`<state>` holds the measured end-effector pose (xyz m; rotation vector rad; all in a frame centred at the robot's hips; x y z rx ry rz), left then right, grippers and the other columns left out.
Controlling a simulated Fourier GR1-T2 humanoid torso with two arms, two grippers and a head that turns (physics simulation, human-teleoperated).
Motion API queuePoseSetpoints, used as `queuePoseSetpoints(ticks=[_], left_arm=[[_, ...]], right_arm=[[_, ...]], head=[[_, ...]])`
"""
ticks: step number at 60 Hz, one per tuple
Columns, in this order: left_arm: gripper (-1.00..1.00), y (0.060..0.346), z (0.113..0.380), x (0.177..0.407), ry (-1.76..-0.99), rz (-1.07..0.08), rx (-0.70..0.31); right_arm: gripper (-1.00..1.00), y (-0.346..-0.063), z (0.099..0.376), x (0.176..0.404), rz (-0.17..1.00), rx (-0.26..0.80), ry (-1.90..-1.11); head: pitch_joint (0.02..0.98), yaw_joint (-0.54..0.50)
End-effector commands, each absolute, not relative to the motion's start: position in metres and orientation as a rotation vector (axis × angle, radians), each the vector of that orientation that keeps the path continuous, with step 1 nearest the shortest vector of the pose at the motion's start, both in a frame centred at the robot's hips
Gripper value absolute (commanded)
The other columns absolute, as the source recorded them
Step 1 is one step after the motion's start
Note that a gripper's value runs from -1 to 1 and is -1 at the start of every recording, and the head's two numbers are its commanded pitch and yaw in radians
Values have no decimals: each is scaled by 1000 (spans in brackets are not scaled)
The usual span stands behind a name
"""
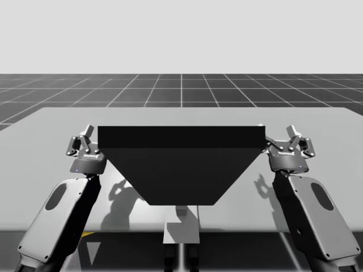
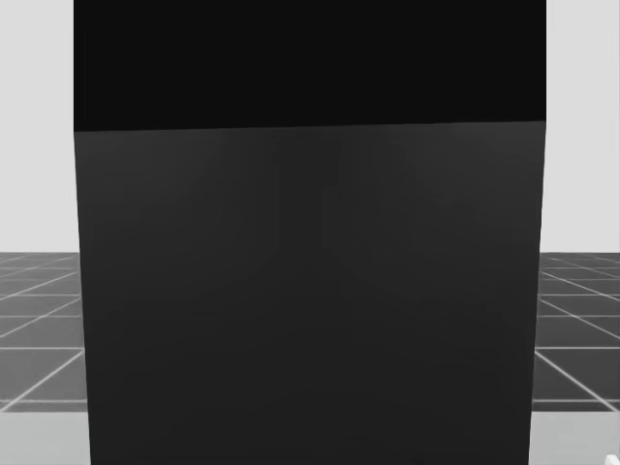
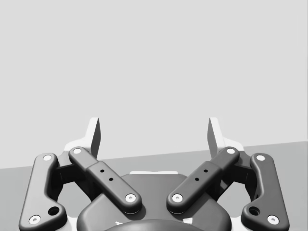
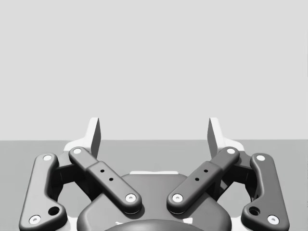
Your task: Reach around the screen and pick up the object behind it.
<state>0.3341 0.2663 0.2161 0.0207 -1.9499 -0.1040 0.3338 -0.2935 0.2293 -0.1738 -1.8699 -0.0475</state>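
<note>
High view: the dark screen (image 1: 180,164) stands on the surface (image 1: 51,122) and hides the object, which by the task lies behind it. My left claw (image 1: 81,141) and right claw (image 1: 299,140) flank its upper corners, both spread wide and holding nothing. The reach-around looks like the step in hand, best done by swinging one claw out past its corner before turning in, since bare surface lies open beyond both side edges.

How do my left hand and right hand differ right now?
My left hand sits off the screen's left end; right hand off its right end. The table edge ahead of the left hand slants; ahead of the right hand it lies level. Both are open and empty.
</note>
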Motion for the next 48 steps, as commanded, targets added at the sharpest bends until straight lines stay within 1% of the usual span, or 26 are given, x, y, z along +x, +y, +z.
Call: queuePoseSetpoints(ticks=[1,2,6,10,11,13,14,15,17,19,21,22,26,28,30,34,35,40,41,46,48], left_arm=[[-1000,266,216,334,-1946,-105,22],[-1000,266,216,334,-1946,-105,22],[-1000,265,216,335,-1932,-106,15],[-1000,264,214,336,-1879,-116,-12],[-1000,263,212,336,-1853,-121,-30],[-1000,261,211,336,-1830,-126,-40],[-1000,261,211,336,-1819,-128,-45],[-1000,260,210,336,-1796,-129,-59],[-1000,259,209,336,-1787,-136,-78],[-1000,258,209,335,-1748,-148,-101],[-1000,257,210,333,-1729,-153,-123],[-1000,257,210,331,-1715,-160,-148],[-1000,257,211,326,-1699,-184,-152],[-1000,257,211,320,-1680,-210,-173],[-1000,257,211,315,-1669,-238,-171],[-1000,258,210,307,-1652,-276,-178],[-1000,260,209,301,-1641,-294,-189],[-1000,267,209,287,-1633,-318,-206],[-1000,270,209,280,-1629,-326,-220],[-1000,278,209,266,-1625,-367,-210],[-1000,282,209,260,-1612,-390,-217]], right_arm=[[-1000,-291,230,329,-22,-177,-1847],[-1000,-290,230,328,-26,-183,-1853],[-1000,-288,233,327,-6,-148,-1854],[-1000,-285,230,329,30,-119,-1829],[-1000,-283,227,329,54,-91,-1796],[-1000,-282,225,329,78,-71,-1777],[-1000,-281,225,329,96,-44,-1760],[-1000,-280,224,328,110,-37,-1754],[-1000,-277,222,327,121,-28,-1751],[-1000,-273,221,325,166,5,-1739],[-1000,-272,220,323,186,18,-1737],[-1000,-270,221,321,203,48,-1735],[-1000,-268,222,317,229,88,-1735],[-1000,-267,222,312,262,127,-1726],[-1000,-267,223,308,291,166,-1724],[-1000,-269,222,302,343,190,-1726],[-1000,-272,222,297,384,193,-1727],[-1000,-278,221,287,426,236,-1717],[-1000,-282,221,281,446,256,-1716],[-1000,-291,221,271,471,272,-1726],[-1000,-296,221,266,481,283,-1729]], head=[[100,-3],[100,-3],[102,-2],[103,-2],[104,-3],[105,-4],[105,-4],[104,-4],[103,-5],[102,-5],[102,-5],[103,-4],[104,-4],[104,-5],[105,-7],[104,-7],[105,-8],[107,-8],[109,-9],[111,-10],[112,-11]])
